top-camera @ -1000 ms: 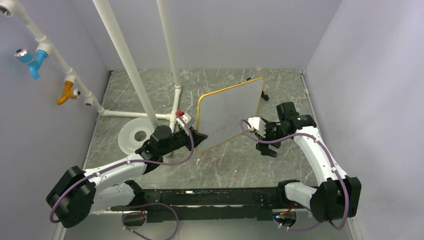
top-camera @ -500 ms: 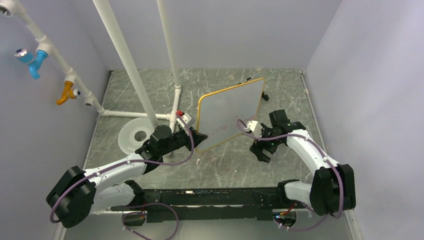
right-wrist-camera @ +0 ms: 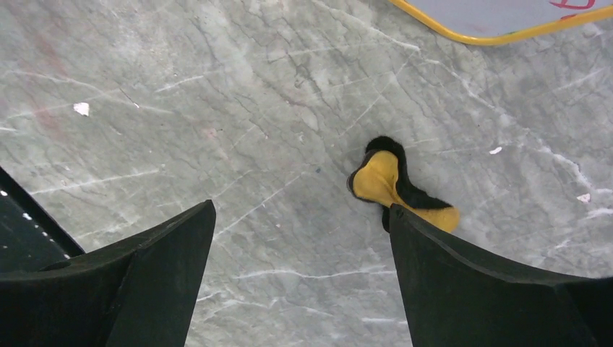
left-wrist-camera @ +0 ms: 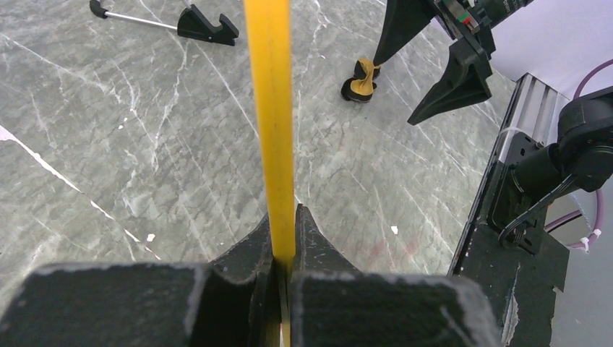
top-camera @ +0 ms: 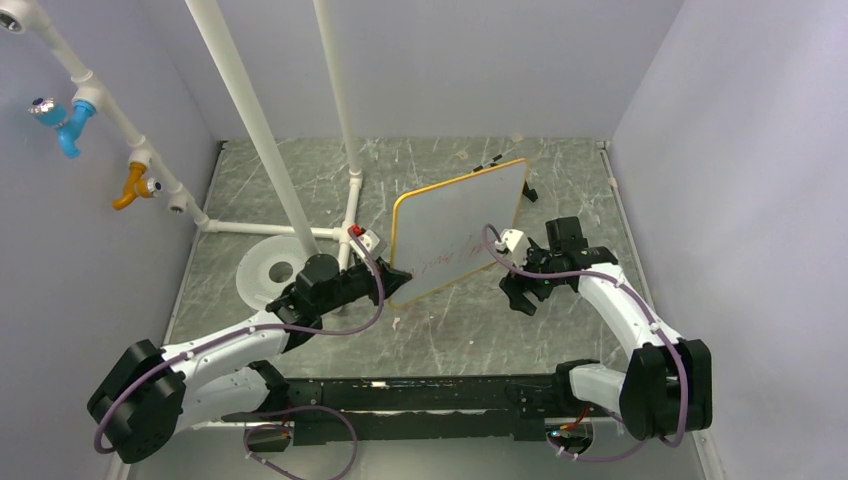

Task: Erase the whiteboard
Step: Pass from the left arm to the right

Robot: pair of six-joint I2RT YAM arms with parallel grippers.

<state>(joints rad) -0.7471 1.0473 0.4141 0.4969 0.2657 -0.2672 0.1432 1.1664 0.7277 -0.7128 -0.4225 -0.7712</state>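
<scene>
- Right gripper [right-wrist-camera: 301, 217]: jaws spread wide, nothing between them, pointing down at the table [right-wrist-camera: 181, 108].
- A small yellow-and-black pad [right-wrist-camera: 394, 184], likely the eraser, lies on the stone hard against one finger and off-centre in the gap. Cannot tell if that finger touches it.
- Left gripper [left-wrist-camera: 283, 217]: clamped tight on the orange frame of the whiteboard [left-wrist-camera: 269, 108].
- The whiteboard is mid-table, tilted with its face towards the overhead camera, and the left gripper has its near-left corner. Red scrawl [top-camera: 445, 262] on the lower part of the face is not wiped.
- Step in hand, as I read it, is picking up the pad.
  - Shift the open jaws sideways until the pad sits midway between them.
  - Drop until the tips nearly meet the stone, then close across its narrow middle.
  - The pad looks low and soft, so a shallow grab may catch only a flap.
- The left arm's job is to hold the board steady at this tilt.
- Right wrist view shows the pad's offset from the jaws; overhead, the gripper covers the pad.
- Left wrist view shows the board edge-on with no writing visible, but has the pad under the right fingers.
- Only the overhead view shows the board's tilt and most of its face.
</scene>
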